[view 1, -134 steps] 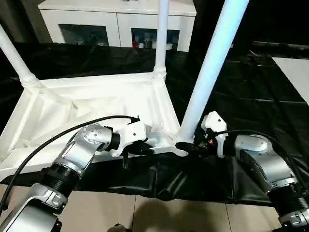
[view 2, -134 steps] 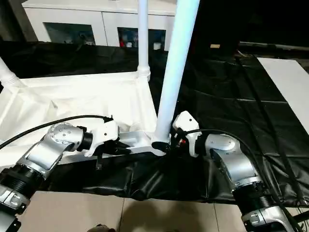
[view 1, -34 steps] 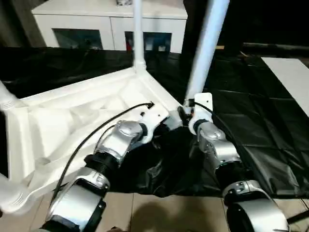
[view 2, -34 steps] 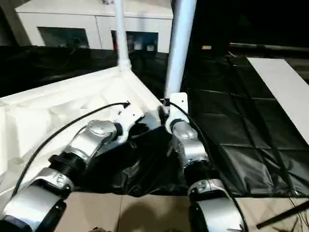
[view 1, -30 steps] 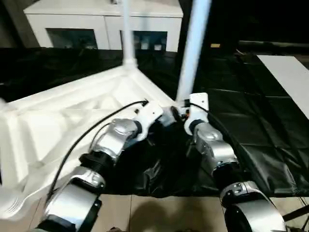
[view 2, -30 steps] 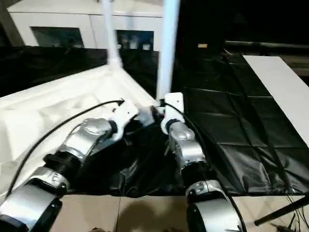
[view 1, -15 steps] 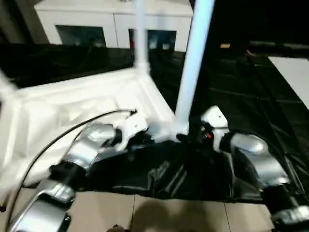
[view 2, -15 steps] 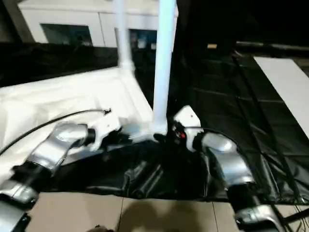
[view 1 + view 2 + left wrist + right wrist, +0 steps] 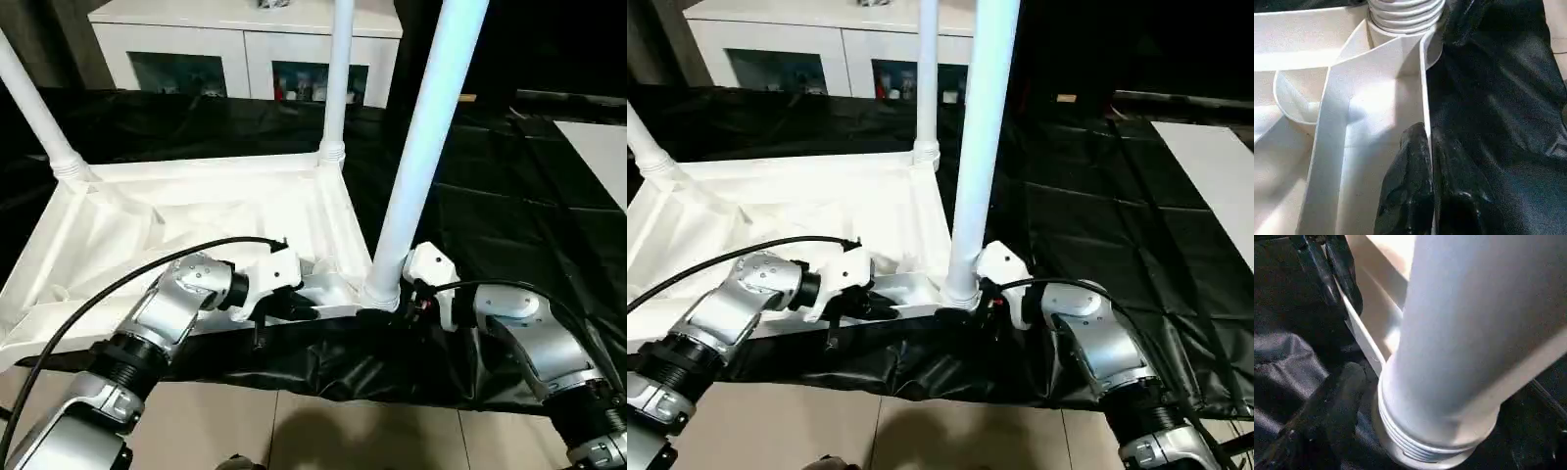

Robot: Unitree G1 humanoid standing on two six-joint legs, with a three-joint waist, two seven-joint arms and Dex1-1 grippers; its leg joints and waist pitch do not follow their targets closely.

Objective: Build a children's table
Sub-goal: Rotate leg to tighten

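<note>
The children's table lies upside down: its white ribbed tabletop point(image 9: 186, 220) rests on the black cloth. Three white legs stand in corner sockets, at the far left point(image 9: 39, 113), the far right point(image 9: 338, 78) and the near right point(image 9: 421, 157). My left gripper point(image 9: 302, 305) is shut on the tabletop's thin near rim point(image 9: 1422, 88), one finger point(image 9: 1410, 166) on each side of it. My right gripper point(image 9: 387, 299) is open around the near right leg's ribbed base point(image 9: 1420, 431). One finger point(image 9: 1339, 396) stands clear of the collar and the other is hidden behind the leg.
A white glass-door cabinet point(image 9: 245, 49) stands behind the black-draped work table point(image 9: 509, 215). The cloth bunches and hangs over the front edge point(image 9: 372, 372) above a tiled floor point(image 9: 294, 431). A white panel point(image 9: 602, 147) lies at the far right. A black cable point(image 9: 98, 294) loops over my left forearm.
The tabletop has swung back from a skewed angle to square with the table's front edge. Its near right corner came toward me and rightward. Both grippers stayed on it.
</note>
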